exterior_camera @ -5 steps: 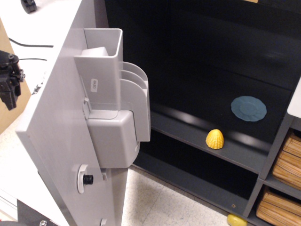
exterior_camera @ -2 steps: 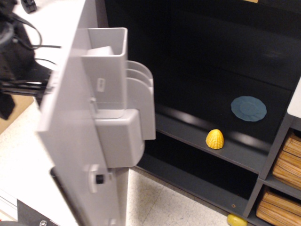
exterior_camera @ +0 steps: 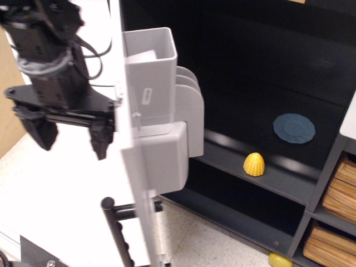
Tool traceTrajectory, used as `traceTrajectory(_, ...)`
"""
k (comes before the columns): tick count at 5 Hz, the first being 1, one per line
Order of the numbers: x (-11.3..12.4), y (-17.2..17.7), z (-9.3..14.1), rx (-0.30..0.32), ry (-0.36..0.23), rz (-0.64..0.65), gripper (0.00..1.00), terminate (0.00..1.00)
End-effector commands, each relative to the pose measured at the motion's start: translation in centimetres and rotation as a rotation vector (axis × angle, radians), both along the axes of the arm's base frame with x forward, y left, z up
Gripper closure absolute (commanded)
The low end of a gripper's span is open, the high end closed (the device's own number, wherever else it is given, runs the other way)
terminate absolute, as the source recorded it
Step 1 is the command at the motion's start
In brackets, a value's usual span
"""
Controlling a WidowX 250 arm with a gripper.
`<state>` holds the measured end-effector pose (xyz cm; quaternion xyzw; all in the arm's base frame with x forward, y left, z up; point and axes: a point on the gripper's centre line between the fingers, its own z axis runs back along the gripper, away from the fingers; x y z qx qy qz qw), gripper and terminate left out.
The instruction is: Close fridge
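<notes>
The fridge (exterior_camera: pixel 267 61) has a black shelved interior, open on the right. Its light-grey door (exterior_camera: pixel 133 167) stands nearly edge-on to the camera at centre left, with grey inner bins (exterior_camera: pixel 161 105) facing the interior. The black bar handle (exterior_camera: pixel 117 233) sticks out at the door's lower outer side. My black gripper (exterior_camera: pixel 69 136) is on the door's outer side at left, fingers pointing down and apart, holding nothing. Its right finger (exterior_camera: pixel 102 139) is close to the door's outer face; I cannot tell whether it touches.
A yellow corn-shaped object (exterior_camera: pixel 255 164) and a blue-grey plate (exterior_camera: pixel 293 128) sit on a fridge shelf. Wicker baskets (exterior_camera: pixel 336 194) fill a dark shelf unit at right. A yellow object (exterior_camera: pixel 280 260) lies on the speckled floor. White floor (exterior_camera: pixel 33 200) lies at left.
The door has swung towards the fridge, from angled wide open to nearly edge-on. My gripper has moved right and down along with it, staying on the door's outer side. The handle has come into view.
</notes>
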<state>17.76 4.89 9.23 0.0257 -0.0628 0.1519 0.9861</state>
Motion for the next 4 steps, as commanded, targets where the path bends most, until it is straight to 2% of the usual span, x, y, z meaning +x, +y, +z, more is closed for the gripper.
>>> traceTrajectory(1,5.1,-4.9,0.2,-0.032,-0.115,0.052,0.00,0.00)
traceTrajectory(4,11.1,-10.0,-1.0,-0.064,-0.177,0.092,0.00,0.00)
